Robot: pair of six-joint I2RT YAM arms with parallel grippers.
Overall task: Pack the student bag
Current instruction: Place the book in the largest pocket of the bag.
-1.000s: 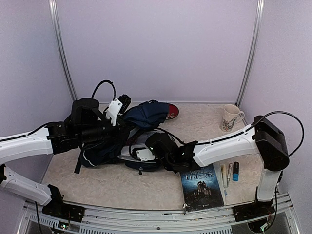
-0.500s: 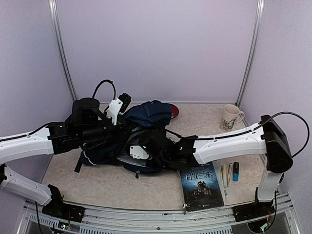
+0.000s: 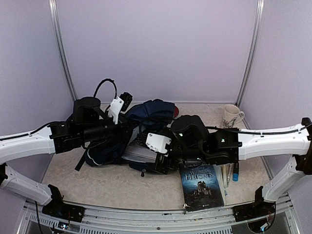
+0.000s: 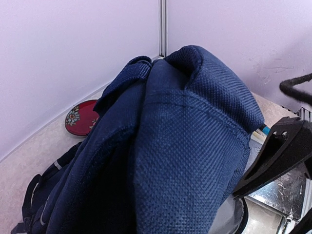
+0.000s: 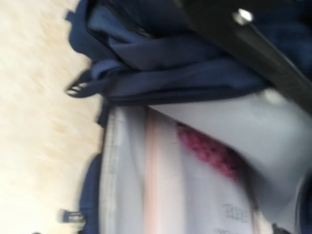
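Left tool (image 3: 127, 110) apparently grips the student bag (image 3: 152, 110); right tool (image 3: 142, 152) just beside it.

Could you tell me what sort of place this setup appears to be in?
Probably a robot test booth: plain lilac walls, metal corner posts, and a student bag, book and mug staged on a small table.

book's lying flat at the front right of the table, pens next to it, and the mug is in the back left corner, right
No: the mug stands in the back right corner, not the back left; the top view shows it. The book does lie flat at the front right of the table, pens next to it.
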